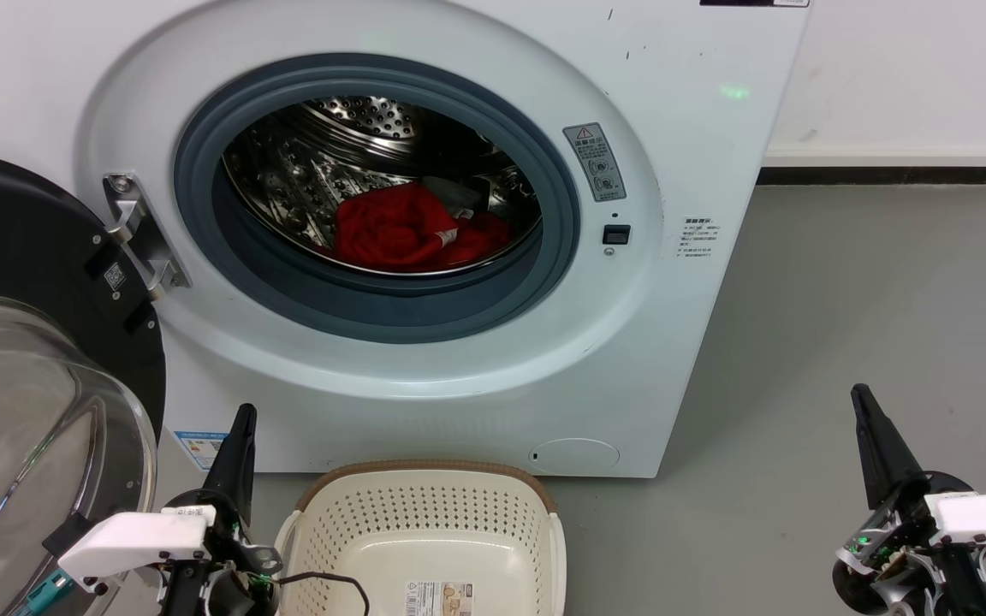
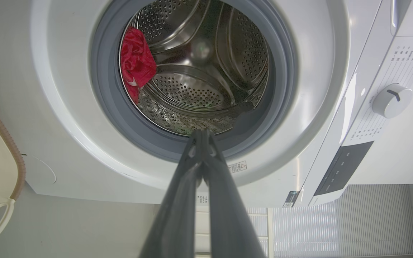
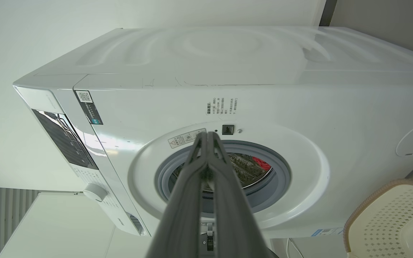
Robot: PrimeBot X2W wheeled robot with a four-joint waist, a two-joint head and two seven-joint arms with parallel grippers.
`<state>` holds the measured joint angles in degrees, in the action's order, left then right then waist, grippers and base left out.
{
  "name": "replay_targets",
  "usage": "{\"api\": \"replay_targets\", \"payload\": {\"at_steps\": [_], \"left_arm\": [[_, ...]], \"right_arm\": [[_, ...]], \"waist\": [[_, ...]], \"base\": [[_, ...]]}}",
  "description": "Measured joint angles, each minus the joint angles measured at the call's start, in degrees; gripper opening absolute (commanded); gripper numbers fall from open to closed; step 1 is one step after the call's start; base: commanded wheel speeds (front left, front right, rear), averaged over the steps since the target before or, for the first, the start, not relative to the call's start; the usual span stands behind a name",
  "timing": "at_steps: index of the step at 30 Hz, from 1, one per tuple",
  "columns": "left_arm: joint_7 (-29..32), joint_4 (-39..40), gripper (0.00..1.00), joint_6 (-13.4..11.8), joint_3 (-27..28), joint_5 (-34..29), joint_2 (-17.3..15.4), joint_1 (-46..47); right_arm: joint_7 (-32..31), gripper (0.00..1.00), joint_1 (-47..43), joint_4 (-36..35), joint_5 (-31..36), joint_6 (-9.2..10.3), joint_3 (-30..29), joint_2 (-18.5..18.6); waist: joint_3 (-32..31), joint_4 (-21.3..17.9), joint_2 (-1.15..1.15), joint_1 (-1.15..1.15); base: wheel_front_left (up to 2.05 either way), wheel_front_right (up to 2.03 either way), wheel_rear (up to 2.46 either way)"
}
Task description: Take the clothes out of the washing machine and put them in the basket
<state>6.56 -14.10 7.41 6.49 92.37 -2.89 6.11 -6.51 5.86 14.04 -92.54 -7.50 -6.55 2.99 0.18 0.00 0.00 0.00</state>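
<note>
Grey floor (image 1: 844, 325) meets a pale wall behind the work. The left gripper (image 1: 244, 414) has its two dark fingers pressed together with nothing between them, tips pointing up toward the washing machine (image 1: 698, 154). In the left wrist view they line up with the lower edge of the porthole. The right gripper (image 1: 859, 395) is likewise closed and empty, standing over bare floor well off to the machine's right side. Both white wrists sit low at the bottom corners of the head view, apart from the machine.

Between them, just beside the left wrist, stands the basket (image 1: 433, 467): cream, perforated, brown-rimmed, a paper label on its base, close in front of the machine. The clothes (image 1: 403, 227) lie crumpled in the bottom of the perforated steel drum, bright red with a sliver of white trim. The door (image 1: 22, 222), black-rimmed with bulging glass, hangs open at the left.
</note>
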Motion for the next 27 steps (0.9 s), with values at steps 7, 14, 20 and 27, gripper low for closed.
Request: {"api": "replay_targets", "payload": {"at_steps": [7, 14, 20, 27], "left_arm": [[0.00, 0.00, 0.00, 0.00, 0.00, 0.00, 0.00, 0.00], [-0.01, -0.70, 0.00, -0.02, -0.11, -0.01, 0.04, -0.44], [-0.81, -1.97, 1.00, -0.08, -1.00, -0.67, 0.19, -2.41], [-2.90, -0.93, 1.00, -0.08, -2.65, -3.68, 0.13, -2.40]], "right_arm": [[0.00, 0.00, 0.00, 0.00, 0.00, 0.00, 0.00, 0.00], [0.00, 0.00, -0.47, 0.69, -0.01, 0.00, 0.04, -0.02], [0.97, 1.00, -2.63, 1.78, 0.04, 0.01, 0.90, -0.10], [2.93, 1.00, -2.75, 0.11, 2.22, 0.01, 2.13, -0.23]], "waist": [[0.00, 0.00, 0.00, 0.00], [0.00, 0.00, 0.00, 0.00], [0.00, 0.00, 0.00, 0.00], [-0.11, 0.05, 0.00, 0.00]], "base": [[0.00, 0.00, 0.00], [0.00, 0.00, 0.00], [0.00, 0.00, 0.00], [0.00, 0.00, 0.00]]}}
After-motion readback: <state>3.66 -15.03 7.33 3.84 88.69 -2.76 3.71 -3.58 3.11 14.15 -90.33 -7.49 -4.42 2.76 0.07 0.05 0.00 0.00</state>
